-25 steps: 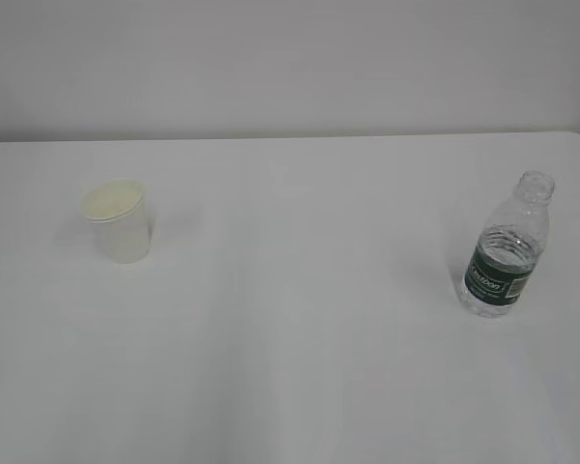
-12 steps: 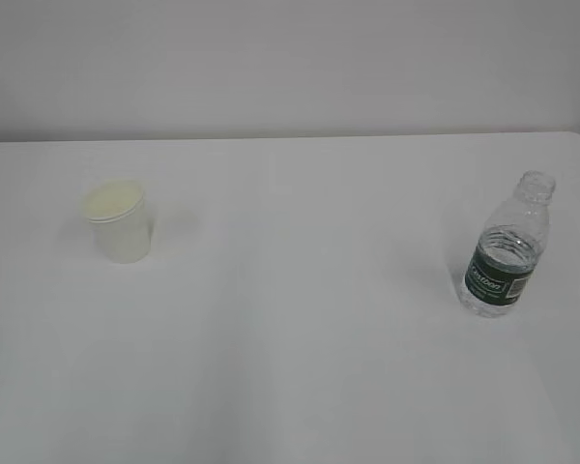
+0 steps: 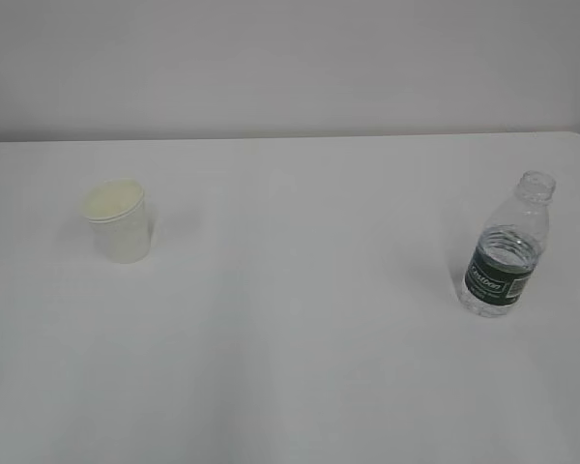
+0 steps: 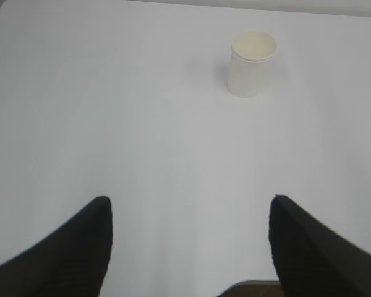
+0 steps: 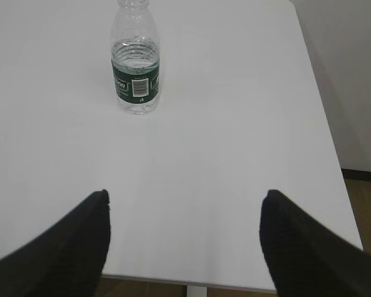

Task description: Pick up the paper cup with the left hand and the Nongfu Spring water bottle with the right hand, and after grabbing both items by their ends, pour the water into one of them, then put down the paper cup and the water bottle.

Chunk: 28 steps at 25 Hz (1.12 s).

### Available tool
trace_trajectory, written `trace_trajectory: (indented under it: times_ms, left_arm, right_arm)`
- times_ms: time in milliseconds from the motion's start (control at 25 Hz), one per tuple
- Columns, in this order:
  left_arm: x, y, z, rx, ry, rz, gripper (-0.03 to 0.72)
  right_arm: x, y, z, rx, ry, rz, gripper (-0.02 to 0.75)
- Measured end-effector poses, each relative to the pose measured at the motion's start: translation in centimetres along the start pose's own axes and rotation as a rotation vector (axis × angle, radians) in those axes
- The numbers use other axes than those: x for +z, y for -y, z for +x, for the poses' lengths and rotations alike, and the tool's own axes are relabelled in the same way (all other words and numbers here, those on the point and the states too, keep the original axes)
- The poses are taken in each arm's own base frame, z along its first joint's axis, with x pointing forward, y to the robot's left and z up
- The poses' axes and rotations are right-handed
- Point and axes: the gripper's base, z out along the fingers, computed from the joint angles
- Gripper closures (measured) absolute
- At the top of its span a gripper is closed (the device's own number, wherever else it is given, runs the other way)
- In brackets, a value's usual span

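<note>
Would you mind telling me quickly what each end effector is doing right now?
Left end effector: open, empty, short of the paper cup.
Right end effector: open, empty, short of the water bottle.

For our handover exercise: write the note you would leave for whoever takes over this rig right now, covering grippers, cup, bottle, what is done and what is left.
Left gripper: open, empty, short of the cup.
Right gripper: open, empty, short of the bottle.
Cup stands upright on the table's left, bottle upright on its right, uncapped, with water inside.
Done: nothing grasped.
Left: grasp both, pour, set both down.
</note>
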Motion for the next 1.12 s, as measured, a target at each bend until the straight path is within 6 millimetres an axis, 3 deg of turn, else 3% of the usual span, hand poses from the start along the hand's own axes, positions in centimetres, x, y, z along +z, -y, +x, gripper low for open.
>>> trace_trajectory:
  times_ms: [800,1120]
  left_arm:
    - [0.0,0.0,0.0,0.004,0.000,0.000,0.171]
    - [-0.6,0.3,-0.8,0.075,0.062,0.022,0.183]
  right_arm:
    - [0.0,-0.3,0.0,0.015,0.003,-0.031,0.165]
    - [-1.3,-0.1,-1.0,0.017,0.061,-0.025,0.165]
